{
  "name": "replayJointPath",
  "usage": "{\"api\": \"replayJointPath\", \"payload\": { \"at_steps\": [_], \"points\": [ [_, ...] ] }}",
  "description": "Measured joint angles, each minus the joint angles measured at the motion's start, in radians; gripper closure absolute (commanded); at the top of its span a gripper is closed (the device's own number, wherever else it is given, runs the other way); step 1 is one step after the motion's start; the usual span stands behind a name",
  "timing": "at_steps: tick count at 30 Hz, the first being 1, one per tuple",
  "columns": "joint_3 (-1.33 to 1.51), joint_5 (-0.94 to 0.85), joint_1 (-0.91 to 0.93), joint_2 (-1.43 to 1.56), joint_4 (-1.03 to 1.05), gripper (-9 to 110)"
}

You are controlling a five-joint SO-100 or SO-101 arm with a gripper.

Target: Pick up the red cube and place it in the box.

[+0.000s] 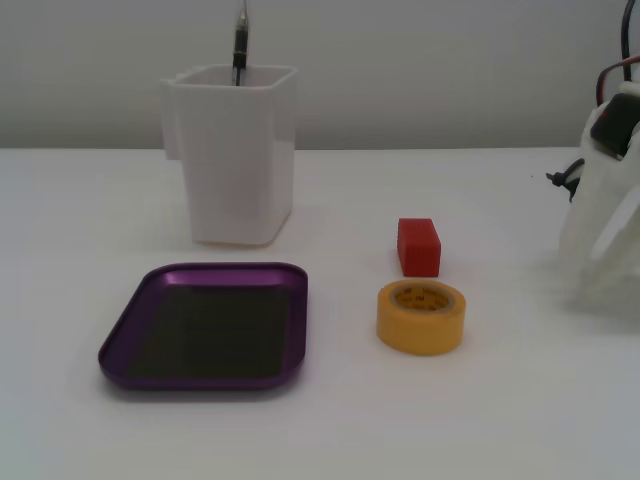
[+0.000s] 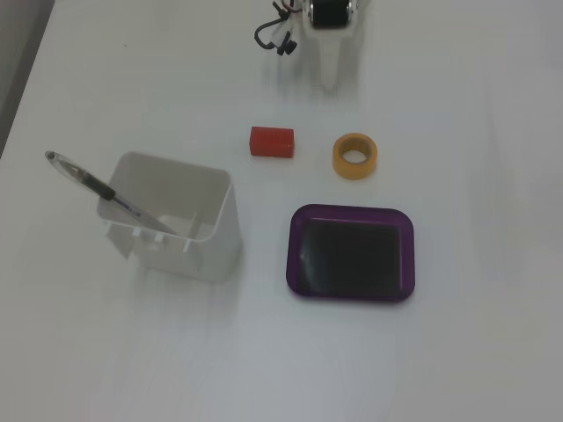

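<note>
White plastic container (image 1: 236,150) stands far left in a fixed view, a pen (image 1: 240,45) inside; the purple box (image 1: 130,325) lies near it; the red cube (image 1: 418,245) sits on the desk (image 1: 500,420), near the yellow tape roll (image 1: 421,317); the claw (image 1: 610,230), far right, is too blurred to tell apart or together.

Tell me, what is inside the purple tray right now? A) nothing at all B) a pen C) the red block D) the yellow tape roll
A: in both fixed views the purple tray shows only its bare dark bottom, while the red block and the yellow tape roll sit on the table outside it, and the pen stands in the white container.
</note>
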Motion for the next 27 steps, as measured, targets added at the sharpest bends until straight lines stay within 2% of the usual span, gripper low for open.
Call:
{"api": "replayJointPath", "payload": {
  "at_steps": [20, 27],
  "points": [
    [0.003, -0.006, 0.002, 0.000, -0.035, 102],
    [-0.158, -0.002, 0.003, 0.000, -0.091, 101]
  ]
}}
